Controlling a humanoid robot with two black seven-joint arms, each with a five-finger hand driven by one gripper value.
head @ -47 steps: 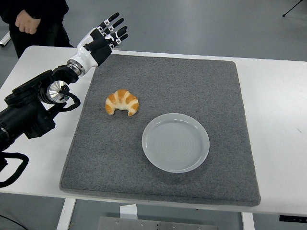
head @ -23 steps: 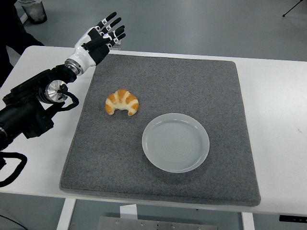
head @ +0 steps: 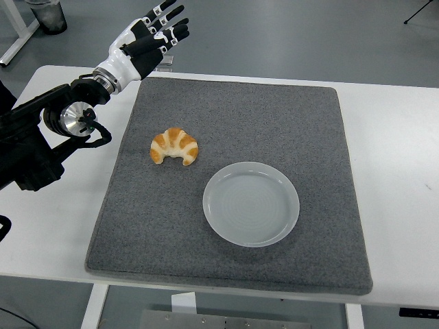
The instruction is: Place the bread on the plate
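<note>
A golden croissant [head: 175, 147] lies on the grey mat [head: 233, 110], left of centre. A pale round plate [head: 251, 203] sits on the mat to the croissant's lower right, with nothing on it. My left hand [head: 152, 38] is raised above the mat's far left corner, fingers spread, holding nothing. It is well behind and above the croissant. The right arm is out of view.
The grey mat covers most of the white table [head: 398, 157]. A dark bin [head: 46, 15] stands on the floor at the top left, next to a table leg [head: 17, 41].
My left hand has risen and shifted slightly right and farther back. The person at the top left has left the picture. The croissant and the plate have not moved.
</note>
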